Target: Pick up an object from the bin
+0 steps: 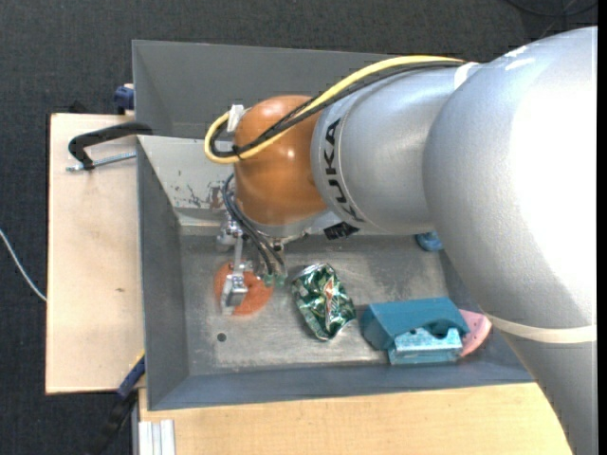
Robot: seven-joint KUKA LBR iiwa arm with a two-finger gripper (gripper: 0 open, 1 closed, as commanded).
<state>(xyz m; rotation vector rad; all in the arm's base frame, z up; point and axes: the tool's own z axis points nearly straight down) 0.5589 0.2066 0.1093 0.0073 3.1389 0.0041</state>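
— Grey arm [493, 159] looms at right; why bent so low?
— Its gripper [245, 271] hangs right over the orange round thing [250, 298], lower left of centre, probably to grasp it; how far open, one cannot tell.

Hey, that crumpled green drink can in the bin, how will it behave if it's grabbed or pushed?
The crumpled green drink can looks like thin metal, so it probably is very light and would crush rather than resist a squeeze. Its creased, glossy surface may slip. Pushed, it would likely slide across the bin floor, not roll.
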